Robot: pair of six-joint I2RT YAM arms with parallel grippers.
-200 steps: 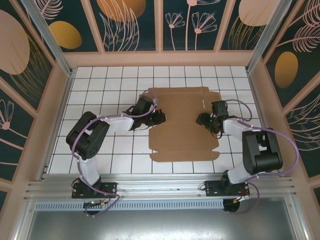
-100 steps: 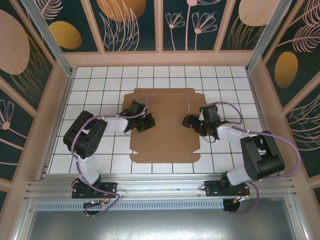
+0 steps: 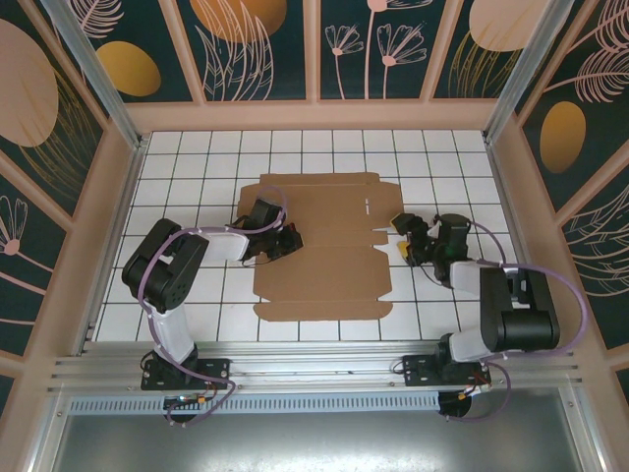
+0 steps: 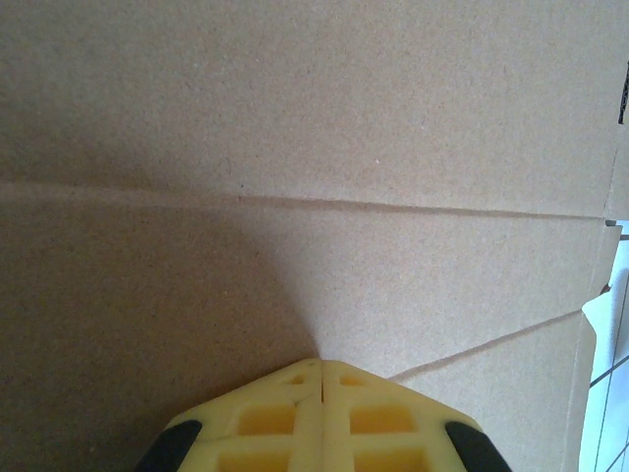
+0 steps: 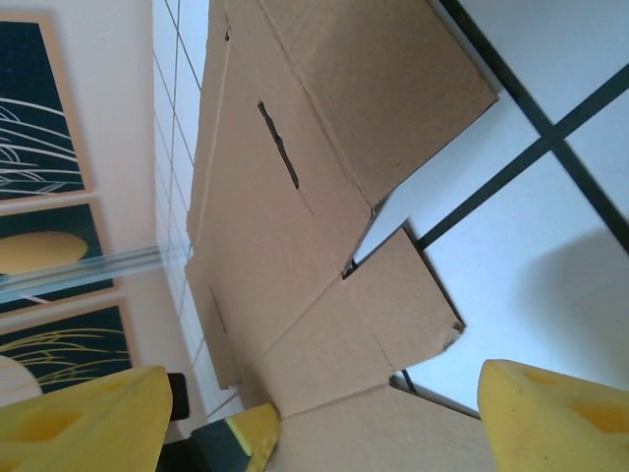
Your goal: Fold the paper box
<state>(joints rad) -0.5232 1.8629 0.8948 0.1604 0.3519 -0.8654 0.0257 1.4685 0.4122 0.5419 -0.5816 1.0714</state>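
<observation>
Paper box [image 3: 324, 246] lay as a flat creased sheet mid-tabletop [image 3: 197, 177], no wall raised; I judged the folding barely begun. My left hand [image 4: 319, 379], fingers pressed together, rested on its left part. My right hand [image 3: 405, 239] stood spread at its right edge, holding nothing.

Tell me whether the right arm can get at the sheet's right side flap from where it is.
Probably yes. The right claw stands open just off the right edge of the paper box, the side flap lies just ahead of its fingers, and nothing stands between them.
</observation>
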